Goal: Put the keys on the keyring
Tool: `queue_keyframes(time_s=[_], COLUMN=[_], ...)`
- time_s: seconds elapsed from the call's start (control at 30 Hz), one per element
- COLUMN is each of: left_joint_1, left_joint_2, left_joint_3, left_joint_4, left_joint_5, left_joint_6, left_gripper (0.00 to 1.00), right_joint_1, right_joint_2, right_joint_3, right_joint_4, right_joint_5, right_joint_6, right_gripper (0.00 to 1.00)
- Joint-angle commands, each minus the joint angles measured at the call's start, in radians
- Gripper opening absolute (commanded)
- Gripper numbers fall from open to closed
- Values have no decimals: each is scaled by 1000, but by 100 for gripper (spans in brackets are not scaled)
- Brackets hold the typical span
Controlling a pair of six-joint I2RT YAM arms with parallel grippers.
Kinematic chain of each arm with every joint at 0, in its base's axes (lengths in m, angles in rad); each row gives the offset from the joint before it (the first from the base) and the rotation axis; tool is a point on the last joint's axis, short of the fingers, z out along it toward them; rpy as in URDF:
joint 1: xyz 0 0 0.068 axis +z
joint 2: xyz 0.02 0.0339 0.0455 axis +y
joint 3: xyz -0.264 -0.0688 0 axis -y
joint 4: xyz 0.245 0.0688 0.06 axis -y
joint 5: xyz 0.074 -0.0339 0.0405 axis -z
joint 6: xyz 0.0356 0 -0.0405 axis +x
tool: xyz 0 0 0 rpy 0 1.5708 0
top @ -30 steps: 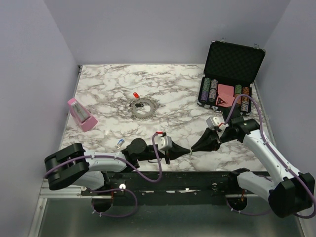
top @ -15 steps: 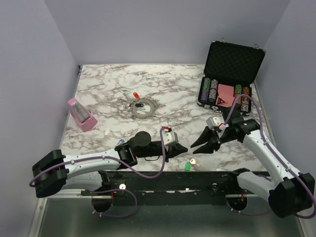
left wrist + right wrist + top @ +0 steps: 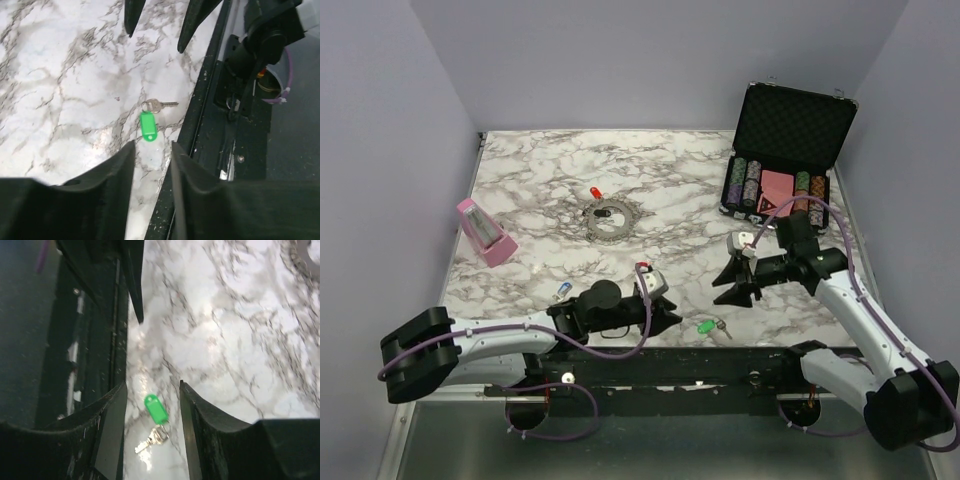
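Observation:
A green-headed key [image 3: 705, 326] lies flat on the marble near the table's front edge, held by nothing. My left gripper [image 3: 670, 317] is just left of it, open and empty. My right gripper [image 3: 732, 291] hangs above and right of it, also open and empty. The left wrist view has the green key [image 3: 148, 127] just beyond my open left gripper [image 3: 152, 145]. In the right wrist view the key [image 3: 156, 410] lies below my open right gripper [image 3: 152, 385]. The keyring [image 3: 608, 220] lies mid-table with a red key [image 3: 594, 192] behind it. A blue key [image 3: 563, 290] lies near the left arm.
An open black case [image 3: 785, 150] with poker chips stands at the back right. A pink wedge-shaped object [image 3: 485, 232] sits at the left. The black frame rail [image 3: 220, 115] runs right beside the green key at the table's front edge.
The two grippers met tip to tip a second ago. Both have opened and drawn apart, and the green key now lies on the table between them.

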Motion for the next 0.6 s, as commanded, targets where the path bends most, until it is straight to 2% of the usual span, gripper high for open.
queue_keyframes(time_s=[0.0,0.13,0.23,0.33,0.57], left_joint_1=[2,2,11,16,22], left_joint_2=[-48,-143,-217,-274,-433], left_joint_3=[-42,-59,-100,-123,-177], left_joint_4=[38,-41,-39,-62,-156], left_joint_5=[-140,-229,-240,-235,-278], left_joint_6=[-122,-156,-180,-191,-246], left_gripper=[51,75,98,99,99], right_joint_1=[-5,-5,-1,4,33], right_joint_2=[28,128,197,243,442], right_joint_3=[-8,-39,-67,-42,36], right_joint_4=[-107,-269,-297,-258,-150], right_joint_5=[276,347,353,344,353], right_joint_6=[-89,-319,-425,-442,-268], right_gripper=[55,54,54,54,53])
